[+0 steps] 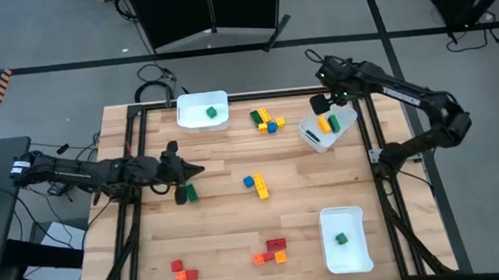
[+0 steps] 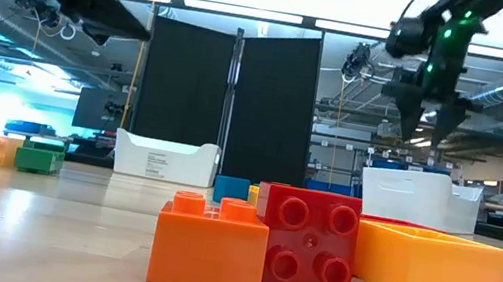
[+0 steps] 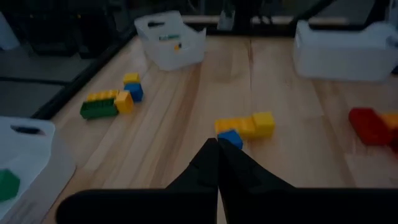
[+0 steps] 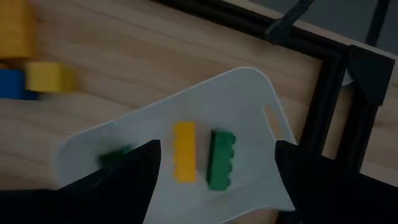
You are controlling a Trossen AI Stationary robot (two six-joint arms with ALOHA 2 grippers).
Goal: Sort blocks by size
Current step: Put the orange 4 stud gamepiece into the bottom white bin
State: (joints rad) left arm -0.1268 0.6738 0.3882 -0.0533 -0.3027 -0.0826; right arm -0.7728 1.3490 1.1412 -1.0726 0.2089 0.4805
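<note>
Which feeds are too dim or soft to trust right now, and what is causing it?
Left wrist view: dim, soft throughout; the shut left gripper is a dark mass. Right wrist view: sharp on the yellow brick and green brick in the tilted bin, blurred at the far blocks. Low view: backlit by ceiling lights, arms silhouetted, orange brick crisp. High view: evenly lit.

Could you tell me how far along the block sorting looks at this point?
Early. Done: the tilted bin holds a yellow brick and two green pieces; two other bins hold one green block each. In hand: nothing; the right gripper hangs open over the tilted bin, the left gripper is shut, empty. Left: loose clusters on the table.
</note>
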